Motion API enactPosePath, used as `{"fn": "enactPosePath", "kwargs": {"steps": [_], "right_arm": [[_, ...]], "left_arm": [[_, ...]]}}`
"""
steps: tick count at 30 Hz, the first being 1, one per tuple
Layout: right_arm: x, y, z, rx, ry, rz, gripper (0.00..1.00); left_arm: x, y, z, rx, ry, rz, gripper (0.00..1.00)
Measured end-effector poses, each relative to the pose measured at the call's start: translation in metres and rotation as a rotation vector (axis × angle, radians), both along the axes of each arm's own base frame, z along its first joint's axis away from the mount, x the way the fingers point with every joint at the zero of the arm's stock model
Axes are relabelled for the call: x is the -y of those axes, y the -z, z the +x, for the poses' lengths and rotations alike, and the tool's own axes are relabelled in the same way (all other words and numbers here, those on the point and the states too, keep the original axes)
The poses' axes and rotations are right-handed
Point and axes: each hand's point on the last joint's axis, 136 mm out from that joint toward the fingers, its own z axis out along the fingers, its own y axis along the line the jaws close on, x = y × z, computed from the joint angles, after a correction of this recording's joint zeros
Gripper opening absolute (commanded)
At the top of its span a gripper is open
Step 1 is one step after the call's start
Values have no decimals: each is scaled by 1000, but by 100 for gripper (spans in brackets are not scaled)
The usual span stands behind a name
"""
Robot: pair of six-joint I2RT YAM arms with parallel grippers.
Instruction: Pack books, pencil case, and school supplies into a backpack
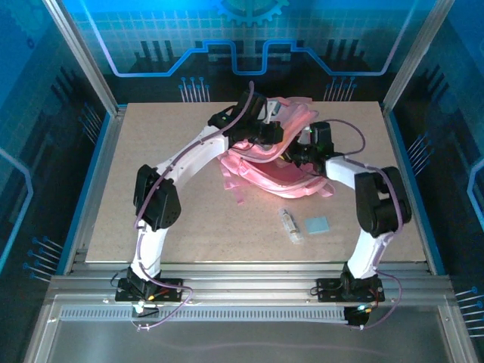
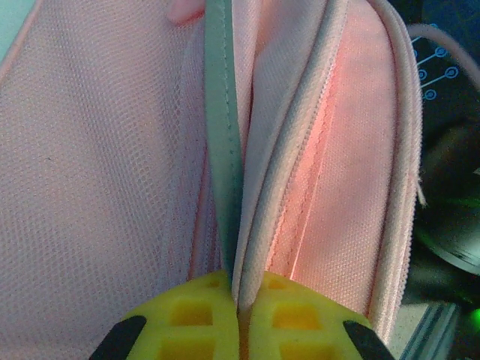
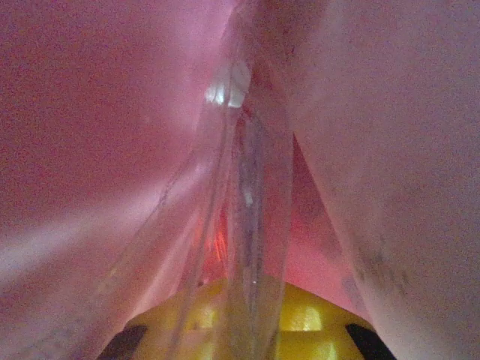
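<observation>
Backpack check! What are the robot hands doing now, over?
Left gripper shut on backpack edge. Right gripper shut on it too. Tube, pad lie unpacked on table. Nothing seen in the way.

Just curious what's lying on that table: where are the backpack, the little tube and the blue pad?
backpack [image 1: 281,178]: top view, its pink lower panel.
tube [image 1: 290,224]: top view, middle of its body.
blue pad [image 1: 318,224]: top view, centre of its face.
</observation>
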Motion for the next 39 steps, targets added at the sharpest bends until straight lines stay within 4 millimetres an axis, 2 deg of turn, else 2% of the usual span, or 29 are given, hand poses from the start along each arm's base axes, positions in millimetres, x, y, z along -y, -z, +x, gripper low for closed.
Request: {"fn": "enactPosePath", "kwargs": {"steps": [2, 4, 6, 8, 11, 15, 20, 23, 25, 26, 27, 29, 31, 34, 39], "right_arm": [[-4, 11, 7, -24, -4, 8, 15], [-4, 17, 8, -46, -1, 16, 34], [-4, 14, 8, -42, -8, 24, 50], [-3, 6, 6, -24, -11, 16, 60], [11, -3, -2, -11, 5, -36, 75], [46, -16, -27, 7, 52, -133, 82], [88, -38, -62, 54, 99, -241, 85], [113, -44, -81, 61, 141, -309, 87], [129, -44, -93, 59, 175, -351, 91], [137, -43, -98, 56, 194, -370, 94], [144, -40, -104, 50, 208, -385, 98], [152, -32, -113, 37, 226, -404, 100], [154, -21, -121, 17, 231, -408, 100], [154, -6, -127, -10, 233, -403, 100], [152, 6, -121, -23, 246, -369, 100]], "left_arm": [[-2, 1, -2, -1, -7, 0, 0], [-3, 1, -1, 1, -16, -5, 0], [-4, 0, -2, 5, -20, -11, 0], [-4, -2, -2, 14, -24, -20, 0], [-8, -6, 0, 22, -41, -38, 0], [-10, -1, 2, 17, -57, -49, 0], [-9, 0, 3, 10, -66, -61, 0], [-9, 0, 4, 11, -67, -64, 0], [-8, 0, 4, 7, -71, -67, 28], [-9, 0, 4, 2, -76, -70, 48], [-9, -1, 5, 4, -79, -75, 62], [-9, -2, 7, 8, -85, -85, 82], [-15, 0, 8, 5, -98, -84, 87], [-42, 18, 6, -22, -155, -55, 90], [-121, 51, 8, -85, -345, -20, 90]]}}
